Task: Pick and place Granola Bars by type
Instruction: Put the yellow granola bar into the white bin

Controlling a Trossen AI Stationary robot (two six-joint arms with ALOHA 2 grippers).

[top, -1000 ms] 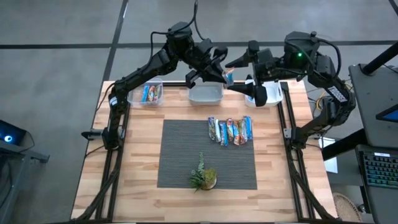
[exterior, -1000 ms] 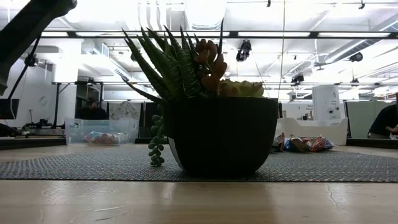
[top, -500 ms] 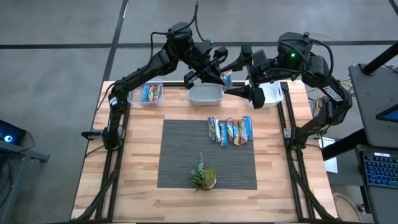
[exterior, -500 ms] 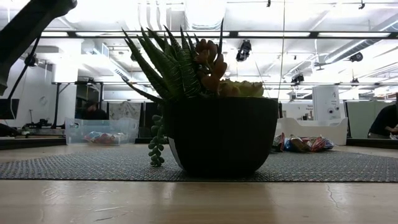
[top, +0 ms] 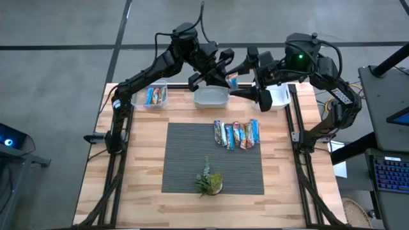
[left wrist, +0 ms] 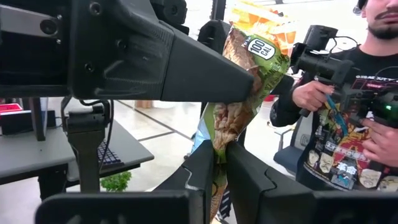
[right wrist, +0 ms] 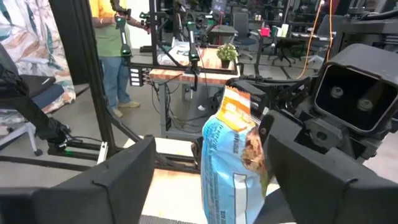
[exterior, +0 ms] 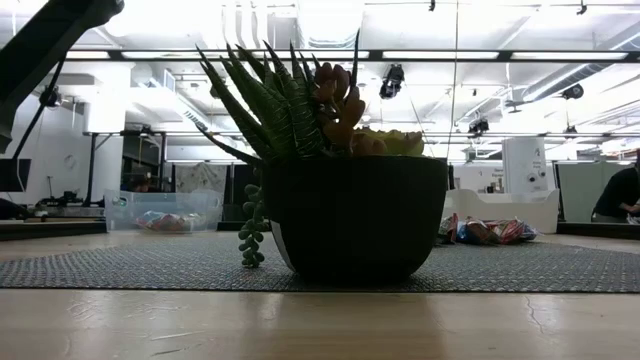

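Note:
One granola bar point(top: 234, 80), in a blue, orange and green wrapper, hangs high above the middle clear bin point(top: 211, 96), with my left gripper point(top: 225, 75) shut on it. My right gripper point(top: 243, 76) is open, one finger on each side of the same bar point(right wrist: 227, 155). Several more granola bars point(top: 237, 135) lie in a row on the grey mat point(top: 185, 160). A few bars lie in the left clear bin point(top: 154, 96). My left gripper pinches one end of the bar point(left wrist: 216, 163) between its two fingers, coming level from the table's left. The bar sticks out past the fingertips, lifted clear of everything. My right gripper has one finger point(right wrist: 292, 155) close against the bar's side; I cannot tell whether it touches.
A white bin point(top: 280, 96) stands at the back right. A small potted plant point(top: 209, 183) sits on the mat's near edge and fills the low view. People stand in the room beyond the table point(left wrist: 348, 106).
My right gripper has come a little toward the table's left and turned slightly, so its fingers now stand on both sides of the bar in my left gripper. The bar has stayed where it was.

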